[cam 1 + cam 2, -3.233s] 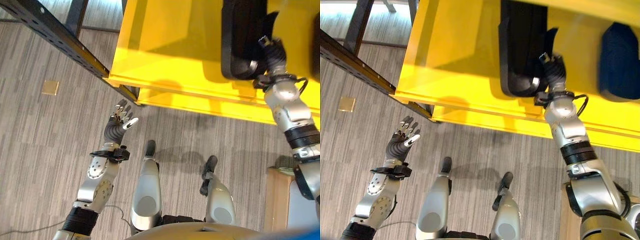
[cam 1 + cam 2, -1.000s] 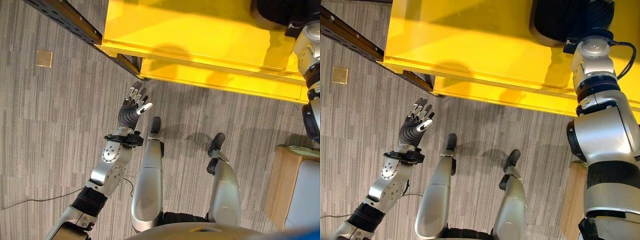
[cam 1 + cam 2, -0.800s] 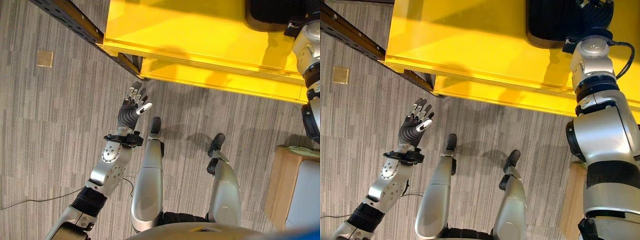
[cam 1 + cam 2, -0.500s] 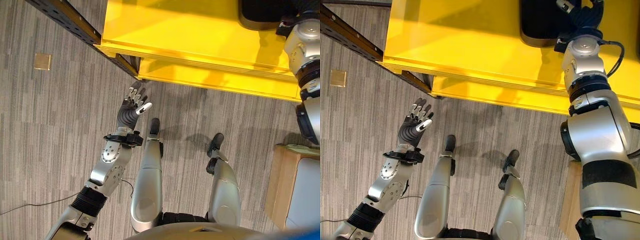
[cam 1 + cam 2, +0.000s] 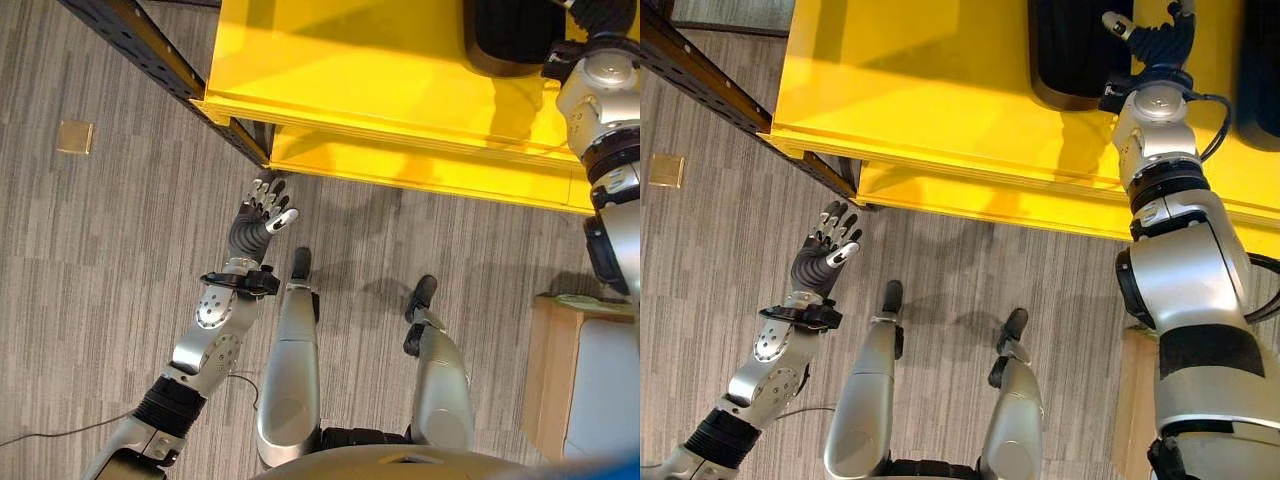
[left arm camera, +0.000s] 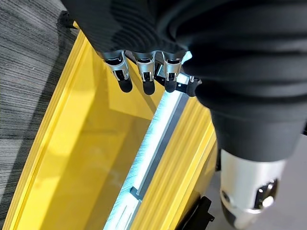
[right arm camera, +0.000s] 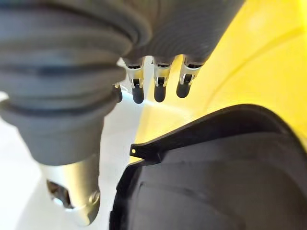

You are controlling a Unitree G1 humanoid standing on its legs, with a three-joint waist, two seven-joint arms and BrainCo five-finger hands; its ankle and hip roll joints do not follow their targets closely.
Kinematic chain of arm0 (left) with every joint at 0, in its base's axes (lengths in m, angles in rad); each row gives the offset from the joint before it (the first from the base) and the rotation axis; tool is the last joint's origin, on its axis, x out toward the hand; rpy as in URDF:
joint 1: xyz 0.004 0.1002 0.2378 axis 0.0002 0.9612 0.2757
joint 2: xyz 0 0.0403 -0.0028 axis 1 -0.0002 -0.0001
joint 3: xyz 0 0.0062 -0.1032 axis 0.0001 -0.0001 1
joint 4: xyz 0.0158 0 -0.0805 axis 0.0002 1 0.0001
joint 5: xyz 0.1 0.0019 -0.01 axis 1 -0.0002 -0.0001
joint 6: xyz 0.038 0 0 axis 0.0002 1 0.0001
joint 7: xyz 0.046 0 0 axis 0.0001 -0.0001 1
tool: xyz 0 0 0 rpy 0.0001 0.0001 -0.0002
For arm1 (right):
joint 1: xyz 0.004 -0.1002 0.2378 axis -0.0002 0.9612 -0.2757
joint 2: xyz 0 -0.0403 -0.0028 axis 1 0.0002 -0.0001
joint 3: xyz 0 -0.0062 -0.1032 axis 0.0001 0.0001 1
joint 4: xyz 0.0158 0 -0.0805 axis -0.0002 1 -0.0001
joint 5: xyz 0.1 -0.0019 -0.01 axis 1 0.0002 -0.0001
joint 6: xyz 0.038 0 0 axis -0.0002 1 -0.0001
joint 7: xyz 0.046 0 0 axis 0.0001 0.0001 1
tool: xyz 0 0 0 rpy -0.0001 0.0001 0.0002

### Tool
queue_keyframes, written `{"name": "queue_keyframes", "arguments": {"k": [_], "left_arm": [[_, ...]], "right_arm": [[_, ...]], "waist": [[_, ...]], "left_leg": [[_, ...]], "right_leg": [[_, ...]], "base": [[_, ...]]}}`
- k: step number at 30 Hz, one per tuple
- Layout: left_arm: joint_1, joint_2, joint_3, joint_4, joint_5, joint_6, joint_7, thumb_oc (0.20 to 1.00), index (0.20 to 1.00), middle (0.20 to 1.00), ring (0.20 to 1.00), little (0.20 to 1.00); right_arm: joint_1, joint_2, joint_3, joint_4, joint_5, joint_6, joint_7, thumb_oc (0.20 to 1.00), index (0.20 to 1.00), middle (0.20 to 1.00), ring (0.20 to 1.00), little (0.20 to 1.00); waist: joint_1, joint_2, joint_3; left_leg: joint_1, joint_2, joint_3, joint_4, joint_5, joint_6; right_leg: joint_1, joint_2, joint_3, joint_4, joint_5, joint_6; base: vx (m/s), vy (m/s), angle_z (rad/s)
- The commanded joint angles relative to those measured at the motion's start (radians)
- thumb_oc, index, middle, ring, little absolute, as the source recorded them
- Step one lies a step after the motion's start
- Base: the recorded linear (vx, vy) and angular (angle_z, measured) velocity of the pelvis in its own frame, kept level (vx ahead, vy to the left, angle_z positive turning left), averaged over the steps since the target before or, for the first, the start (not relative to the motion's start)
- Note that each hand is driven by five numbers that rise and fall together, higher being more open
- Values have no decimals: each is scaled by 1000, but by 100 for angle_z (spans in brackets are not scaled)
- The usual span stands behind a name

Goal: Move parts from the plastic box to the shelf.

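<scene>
Part: a black moulded plastic part lies on the yellow shelf, toward its back edge, with a second dark part further along near the right end.
Right hand: right hand hovers at the part's edge, fingers straight, holding nothing.
Left hand: left hand raised over the floor, just in front of the shelf's front corner, fingers spread and empty.
Progress: this part looks already placed; more trips probably remain.
Surroundings: grey striped carpet floor, dark metal rack beam, pale wooden cabinet at the right.
</scene>
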Motion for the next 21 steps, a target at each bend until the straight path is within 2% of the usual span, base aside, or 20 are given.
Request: {"name": "queue_keyframes", "arguments": {"k": [1, 13, 21], "left_arm": [[38, 11, 19, -39, 2, -42, -18, 1000, 1000, 1000, 1000, 1000], [53, 21, 21, -36, -7, -38, -24, 1000, 1000, 1000, 1000, 1000], [54, 22, 10, -34, -6, -32, -25, 1000, 1000, 1000, 1000, 1000]], "right_arm": [[43, -10, -12, -53, 19, -56, -2, 1000, 1000, 1000, 1000, 1000], [58, 22, -34, -78, 44, -71, -1, 1000, 1000, 1000, 1000, 1000], [45, 52, -43, -29, 66, -66, 6, 1000, 1000, 1000, 1000, 1000]], "waist": [[17, 3, -24], [18, -3, -28], [28, 3, -17]], "left_leg": [[7, 33, -10, -30, -32, -14], [13, 34, -13, -8, -43, -8], [-3, 25, -15, 3, -43, -3]], "right_leg": [[86, 3, -12, 159, -199, -4], [103, 6, -15, 163, -196, -3], [95, 3, -16, 175, -201, -4]], "base": [[0, 0, 0], [0, 0, 0], [2, 4, 1]]}}
